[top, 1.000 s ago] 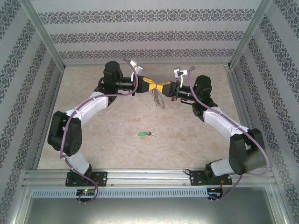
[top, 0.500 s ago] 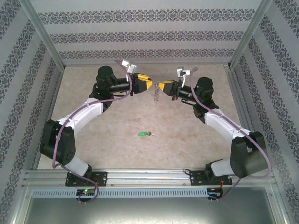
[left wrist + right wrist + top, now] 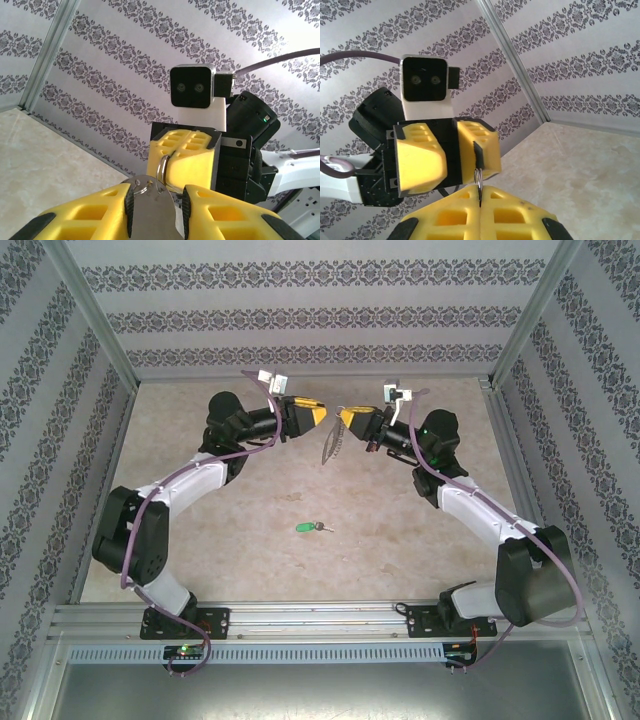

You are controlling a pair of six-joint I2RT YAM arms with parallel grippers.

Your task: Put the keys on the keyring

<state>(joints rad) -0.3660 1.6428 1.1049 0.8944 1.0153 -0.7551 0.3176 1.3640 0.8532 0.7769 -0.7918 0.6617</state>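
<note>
Green-headed silver key (image 3: 311, 528) unthreaded on surface (image 3: 400, 550); right end effector (image 3: 346, 418) clamped on thin grey metal keyring (image 3: 335, 445); left end effector (image 3: 319, 412) part-open, empty

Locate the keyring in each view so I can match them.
Top external: the keyring hangs just below the right gripper, upper centre.
Left wrist: keyring lower centre, at the facing yellow fingers.
Right wrist: keyring bottom centre, edge-on at the fingertips.
Shared landmark: the right gripper's yellow fingers, shut on it.

Table (image 3: 200, 540): beige marbled top. One small green-headed key (image 3: 309, 528) lies flat on it, about mid-width, closer to the near edge than the far edge.
</note>
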